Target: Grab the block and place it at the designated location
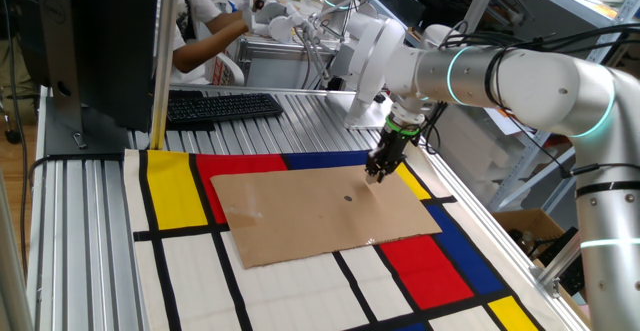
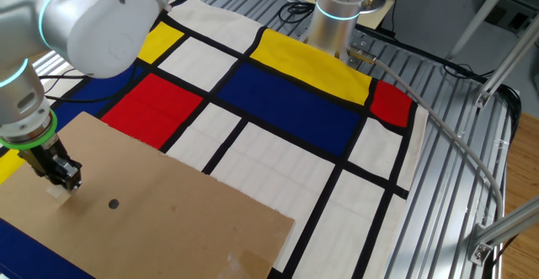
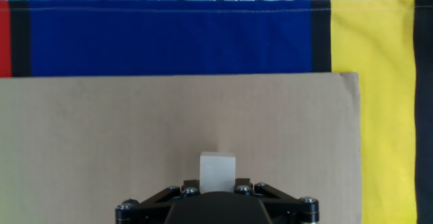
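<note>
The block [image 3: 217, 170], a tiny pale tan cube, sits between my gripper's two fingers in the hand view, just over the brown cardboard sheet [image 3: 122, 122]. My gripper [image 1: 375, 174] is shut on it, low over the sheet's far right corner area. From the other fixed view, the gripper [image 2: 64, 181] points down with the pale block [image 2: 57, 191] at its tips, touching or nearly touching the cardboard [image 2: 185, 220]. A small dark dot mark [image 1: 348, 197] lies on the sheet a short way from the gripper, also seen as the dot mark [image 2: 114, 203].
The cardboard [image 1: 300, 211] lies on a cloth of red, yellow, blue and white panels [image 1: 180, 186]. A keyboard [image 1: 220, 106] and a monitor [image 1: 90, 41] stand at the back left. A person's arm [image 1: 210, 31] shows behind the table.
</note>
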Controlling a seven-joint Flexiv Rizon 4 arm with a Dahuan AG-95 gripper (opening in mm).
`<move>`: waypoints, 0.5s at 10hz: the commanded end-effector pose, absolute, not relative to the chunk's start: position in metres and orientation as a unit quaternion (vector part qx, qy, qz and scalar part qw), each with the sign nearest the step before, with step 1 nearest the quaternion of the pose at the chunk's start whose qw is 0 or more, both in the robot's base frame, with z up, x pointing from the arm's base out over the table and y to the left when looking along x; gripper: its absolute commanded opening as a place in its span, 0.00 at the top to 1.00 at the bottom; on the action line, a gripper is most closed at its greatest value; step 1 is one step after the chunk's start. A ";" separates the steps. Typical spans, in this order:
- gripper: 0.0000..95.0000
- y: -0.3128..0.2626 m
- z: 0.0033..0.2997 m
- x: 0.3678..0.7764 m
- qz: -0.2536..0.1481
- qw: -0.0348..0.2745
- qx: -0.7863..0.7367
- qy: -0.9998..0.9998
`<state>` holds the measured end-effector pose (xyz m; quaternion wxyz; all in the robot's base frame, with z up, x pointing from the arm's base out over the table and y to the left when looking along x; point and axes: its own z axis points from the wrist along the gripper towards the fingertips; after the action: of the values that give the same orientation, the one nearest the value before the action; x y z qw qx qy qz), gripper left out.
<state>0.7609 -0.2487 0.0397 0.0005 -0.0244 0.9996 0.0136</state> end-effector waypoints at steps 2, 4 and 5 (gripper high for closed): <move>1.00 -0.246 0.038 0.761 0.013 0.003 -0.020 1.000; 1.00 -0.243 0.037 0.762 0.013 0.003 -0.016 1.000; 1.00 -0.240 0.036 0.763 0.014 0.004 -0.013 1.000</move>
<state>0.7619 -0.2373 0.0360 0.0044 -0.0118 0.9998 0.0124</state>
